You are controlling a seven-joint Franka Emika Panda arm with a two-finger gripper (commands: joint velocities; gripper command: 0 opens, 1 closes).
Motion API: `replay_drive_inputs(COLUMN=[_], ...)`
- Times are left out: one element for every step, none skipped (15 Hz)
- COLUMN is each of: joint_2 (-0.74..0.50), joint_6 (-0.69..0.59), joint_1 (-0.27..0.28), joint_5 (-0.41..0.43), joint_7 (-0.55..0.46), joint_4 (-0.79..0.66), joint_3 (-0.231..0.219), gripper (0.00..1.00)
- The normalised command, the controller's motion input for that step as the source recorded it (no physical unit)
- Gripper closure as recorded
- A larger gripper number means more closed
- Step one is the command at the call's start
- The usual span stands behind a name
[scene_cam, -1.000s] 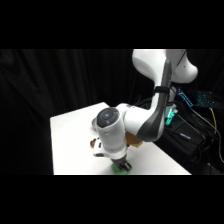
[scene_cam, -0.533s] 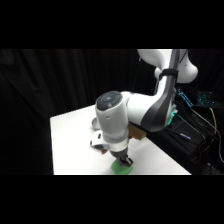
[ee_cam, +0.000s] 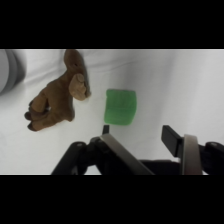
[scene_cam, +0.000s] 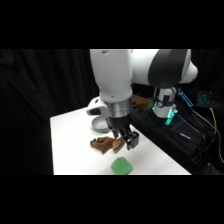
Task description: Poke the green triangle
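The green triangle [scene_cam: 121, 165] is a small bright-green block with rounded corners, lying flat near the table's front edge. In the wrist view the green triangle [ee_cam: 120, 106] sits just beyond the fingertips, a little left of the gap. My gripper [scene_cam: 131, 142] hangs above and slightly right of it, not touching it. Seen from the wrist, the gripper [ee_cam: 137, 132] is open, with nothing between its fingers [ee_cam: 171, 136].
A brown lumpy object [scene_cam: 106, 144] lies just left of the gripper; in the wrist view the brown object [ee_cam: 57, 97] is left of the block. A grey bowl [scene_cam: 96, 107] stands behind the arm, and its rim [ee_cam: 7, 70] shows at the wrist view's left edge. Dark equipment [scene_cam: 172, 132] lines the table's right side.
The gripper was down on the green block in both earlier frames; now it has lifted off and hangs above it. The block stays where it was.
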Motion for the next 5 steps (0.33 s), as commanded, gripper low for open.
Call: replay_drive_inputs(joint_2=[-0.34, -0.3, -0.26, -0.22, -0.2], joint_6=[-0.31, -0.29, -0.26, -0.24, -0.21], joint_1=[-0.05, -0.048, -0.051, -0.053, -0.052], joint_5=[0.049, 0.026, 0.043, 0.037, 0.021], joint_7=[0.05, 0.07, 0.06, 0.05, 0.0], joint_4=[-0.01, 0.01, 0.01, 0.03, 0.02], joint_3=[-0.004, -0.011, -0.009, -0.009, -0.005], gripper=[0.0, 0.0, 0.0, 0.0, 0.0])
